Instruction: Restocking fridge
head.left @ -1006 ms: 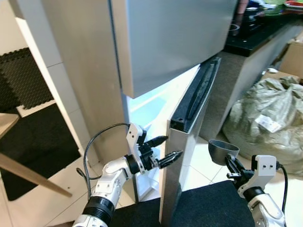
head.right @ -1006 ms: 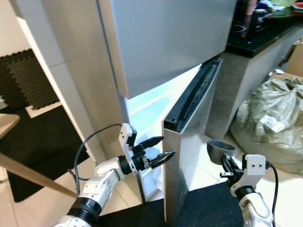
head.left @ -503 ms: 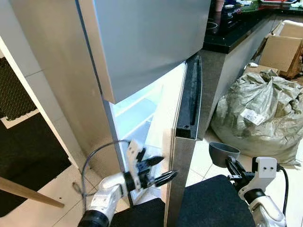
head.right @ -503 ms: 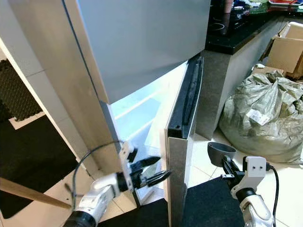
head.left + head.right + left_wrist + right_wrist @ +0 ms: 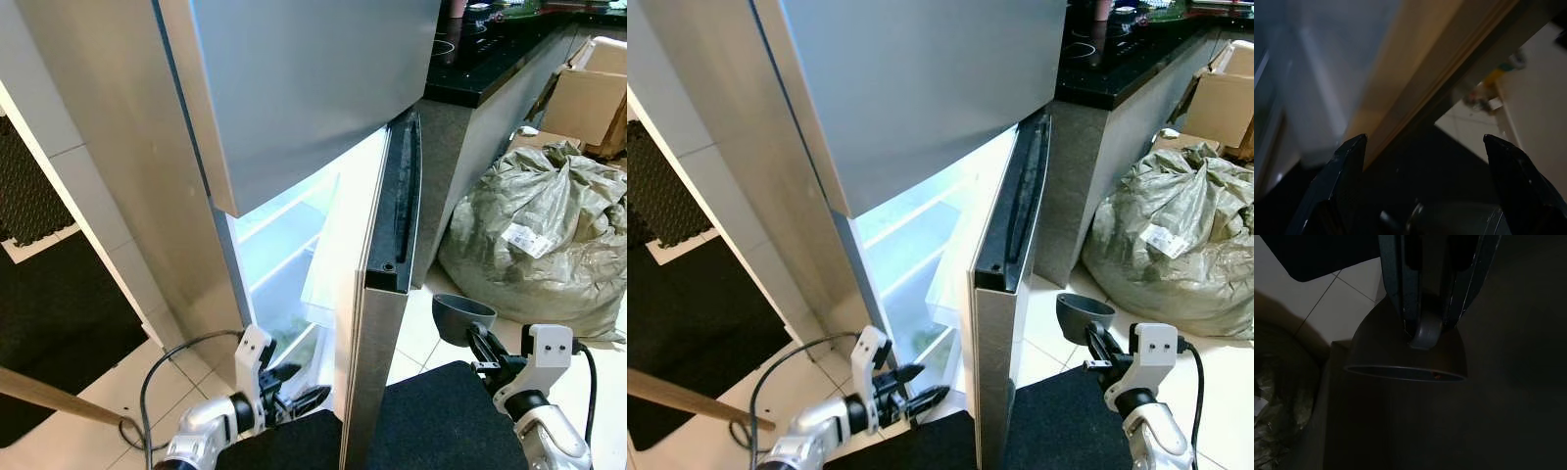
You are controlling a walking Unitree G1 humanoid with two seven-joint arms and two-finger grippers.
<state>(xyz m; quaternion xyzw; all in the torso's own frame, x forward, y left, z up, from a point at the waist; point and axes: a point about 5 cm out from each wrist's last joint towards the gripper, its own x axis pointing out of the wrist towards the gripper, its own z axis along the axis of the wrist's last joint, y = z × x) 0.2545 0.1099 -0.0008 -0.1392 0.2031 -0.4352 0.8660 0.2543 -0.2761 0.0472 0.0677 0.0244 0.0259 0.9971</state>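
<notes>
Left gripper sat low, at the foot of the fridge's lit opening, just beside the inner edge of the lower door. Its two black fingers were spread well apart with nothing between them; whether a tip touched the door edge could not be told. A black cable looped from that arm down toward the floor.

Right gripper was raised to the right of the door, its two fingers pinched onto the handle of one dark grey bowl. The bowl hung upright, mouth up, clear of the fridge, over the pale tiled floor. In the right wrist view the fingers clamped the bowl's small curved handle.

Fridge: one upper door, shut; one lower door, swung open toward the robot, with a black seal along its top edge. Interior was lit, showing white shelves and a clear drawer; something green lay low inside, too small to identify.

Counted: two grippers, one bowl, two fridge doors. Right of the fridge stood a black-topped bench, and below it one large grey-green sack bearing a white label, with one cardboard box behind. A black mat and one wooden rail lay to the left.
</notes>
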